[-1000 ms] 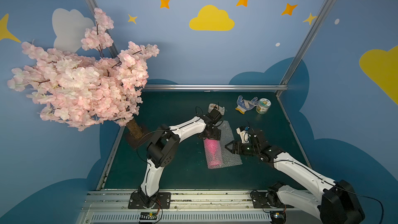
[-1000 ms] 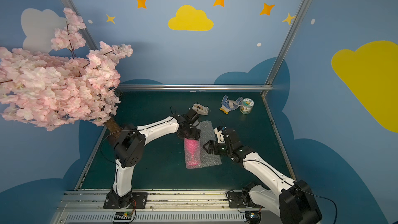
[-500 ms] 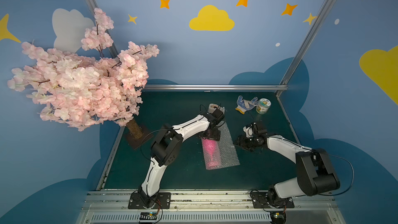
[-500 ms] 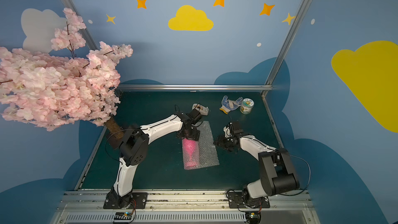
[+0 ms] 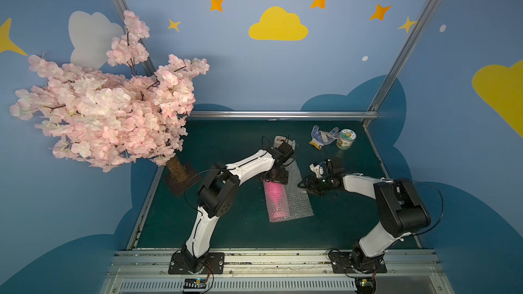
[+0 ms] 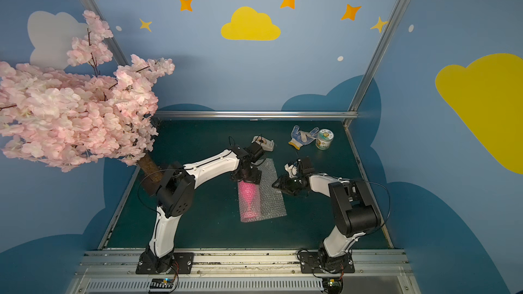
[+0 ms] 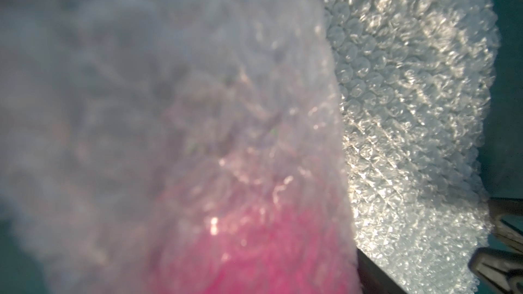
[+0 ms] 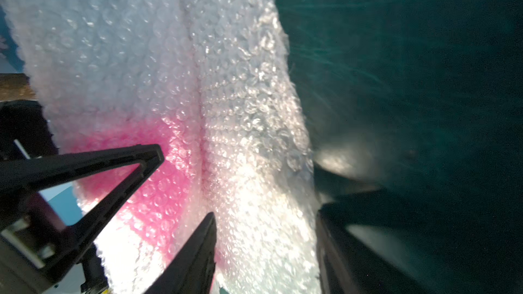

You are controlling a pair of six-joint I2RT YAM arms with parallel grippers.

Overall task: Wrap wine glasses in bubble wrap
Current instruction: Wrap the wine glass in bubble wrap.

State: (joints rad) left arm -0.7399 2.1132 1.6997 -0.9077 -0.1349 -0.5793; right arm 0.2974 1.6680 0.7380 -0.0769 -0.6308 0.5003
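The hot-pink plastic goblet (image 5: 276, 197) lies in the middle of the desk (image 5: 226, 222), bowl toward the far edge, already under one fold of the clear bubble-wrap sheet (image 5: 300, 202). I'd call the wrapping about half done, since a wide flap lies flat on the side toward the right edge. The left claw (image 5: 274, 178) stands spread wide astride the covered bowl. The right claw (image 5: 303, 185) has its jaws apart around the flap's edge, not clamped. Rolling the flap over remains.

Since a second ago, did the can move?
No. The can still stands beside the glove, near the right end of the rail, just as before.
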